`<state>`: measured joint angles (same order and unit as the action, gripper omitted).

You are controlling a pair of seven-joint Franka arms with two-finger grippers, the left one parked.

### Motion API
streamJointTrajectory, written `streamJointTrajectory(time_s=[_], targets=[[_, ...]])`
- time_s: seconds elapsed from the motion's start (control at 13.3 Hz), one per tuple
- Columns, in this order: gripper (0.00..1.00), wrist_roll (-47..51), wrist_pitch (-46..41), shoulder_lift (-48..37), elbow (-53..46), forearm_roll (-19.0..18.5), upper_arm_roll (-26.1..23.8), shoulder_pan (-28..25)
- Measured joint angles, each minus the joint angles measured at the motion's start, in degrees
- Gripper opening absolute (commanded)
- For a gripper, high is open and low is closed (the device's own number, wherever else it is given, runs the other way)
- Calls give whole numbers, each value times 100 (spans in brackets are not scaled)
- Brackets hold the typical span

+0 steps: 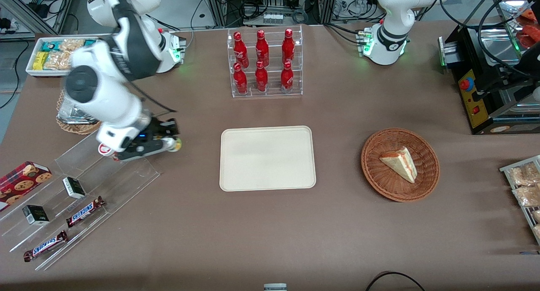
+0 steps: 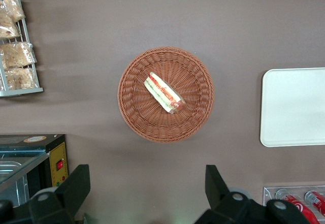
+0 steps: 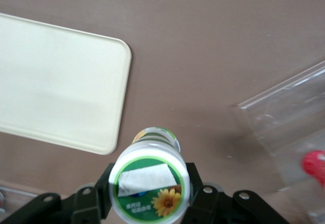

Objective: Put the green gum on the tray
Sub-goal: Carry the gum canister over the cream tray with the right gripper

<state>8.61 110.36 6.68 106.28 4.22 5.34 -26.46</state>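
We find the gripper above the brown table, beside the tray on the working arm's side, at about 9 o'clock from the tray's centre in the front view. Its fingers are clamped on the green gum, one on each flank of the bottle. We see the bottle's green-rimmed lid with a sunflower print facing the wrist camera. The gum appears clear of the table surface, though we cannot confirm the gap from these views. The tray lies flat with nothing on it; the gum has not reached it. A clear acrylic display stand sits just beside the gripper, nearer the front camera. A wicker basket holding a sandwich wedge lies at 3 o'clock from the tray.
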Motion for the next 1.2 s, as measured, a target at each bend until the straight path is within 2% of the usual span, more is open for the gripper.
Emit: streamJointTrajectory(time_s=[0.6, 0.9, 1.2], targets=[[0, 2169, 1217, 801, -27, 0, 4, -1405], [0, 2806, 2057, 1660, -192, 0, 5, -1973], [0, 3190, 2284, 2544, -776, 0, 16, -2296]])
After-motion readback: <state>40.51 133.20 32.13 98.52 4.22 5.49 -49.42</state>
